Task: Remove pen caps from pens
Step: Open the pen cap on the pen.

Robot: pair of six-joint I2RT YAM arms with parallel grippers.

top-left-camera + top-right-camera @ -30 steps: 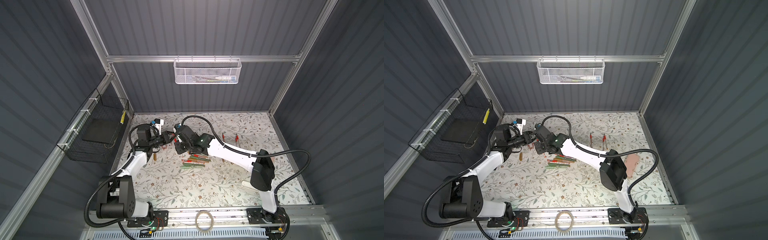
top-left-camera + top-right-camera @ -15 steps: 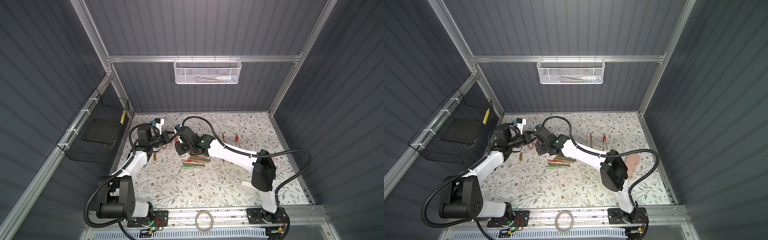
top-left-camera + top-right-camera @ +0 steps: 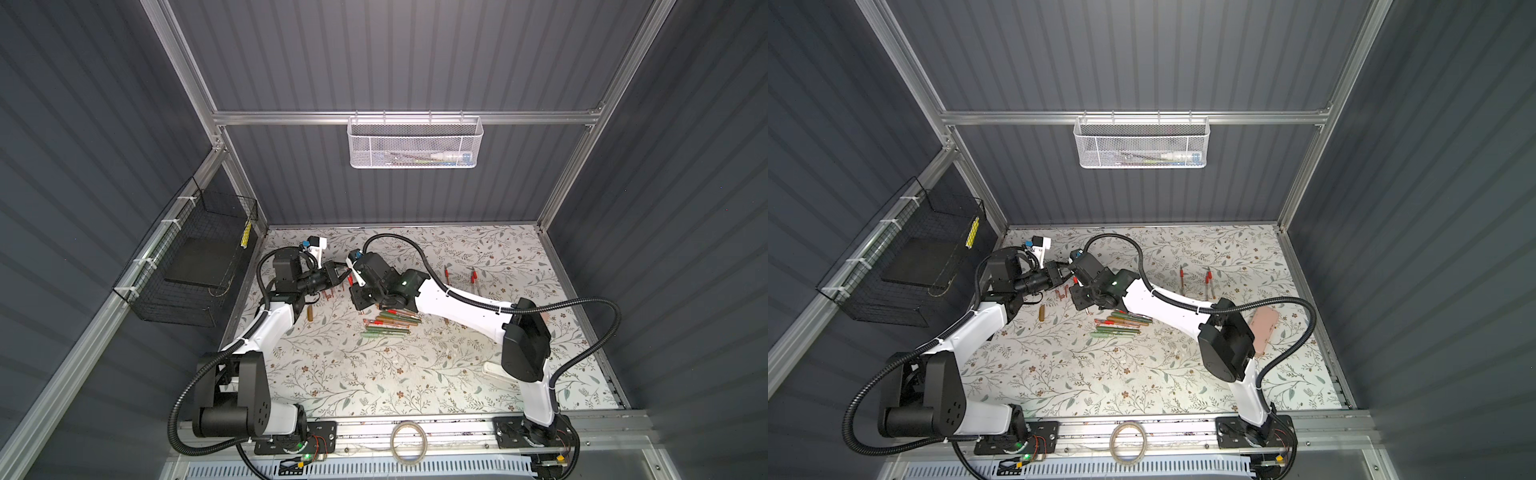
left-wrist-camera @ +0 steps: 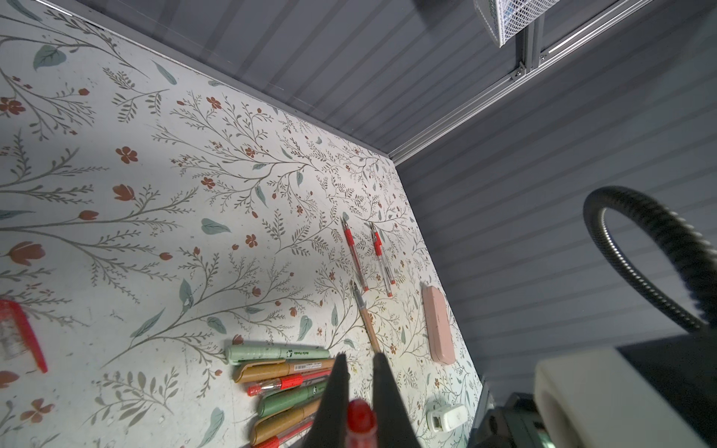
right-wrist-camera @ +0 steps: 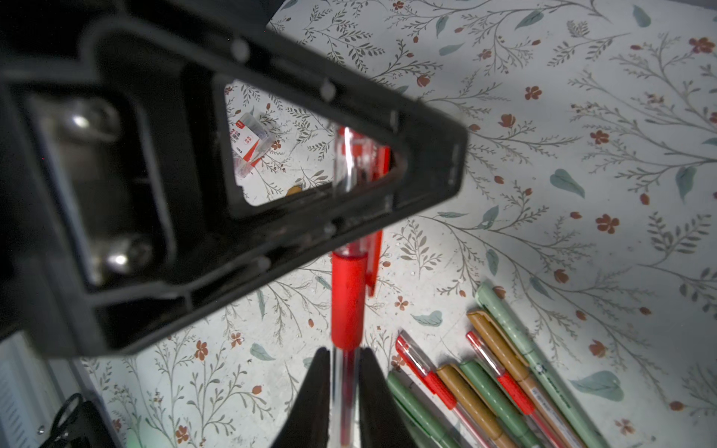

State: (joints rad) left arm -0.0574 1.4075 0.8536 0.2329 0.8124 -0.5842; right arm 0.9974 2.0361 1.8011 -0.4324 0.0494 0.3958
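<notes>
Next to nothing has been moved since a second ago; both arms are still parked nose to nose at 10 o'clock of the floral table (image 3: 374,374). The left gripper (image 4: 359,355) is clenched on the red-tipped cap (image 4: 361,421) of a clear red pen (image 5: 348,302). The right gripper (image 5: 344,353) is pinched on the clear barrel just behind the red grip. The pen is held in the air between them. The cap is judged still seated, the pull not yet made.

Done, by the look of it: loose red caps (image 3: 1058,294) and a brown cap (image 3: 309,312) are dropped near 9–10 o'clock. Two bare red pens (image 4: 355,258) are laid at 1 o'clock, with a bare mustard-brown pen (image 4: 364,318) beside them.

Left to do: the held pen, plus a pile of about seven capped pens (image 3: 386,322) just off centre toward 9.

A pink case (image 3: 1264,328) is set at 3 o'clock.

Room: grey slatted walls. A black wire basket (image 3: 195,266) is hung at 9, a white mesh basket (image 3: 415,143) at 12.
</notes>
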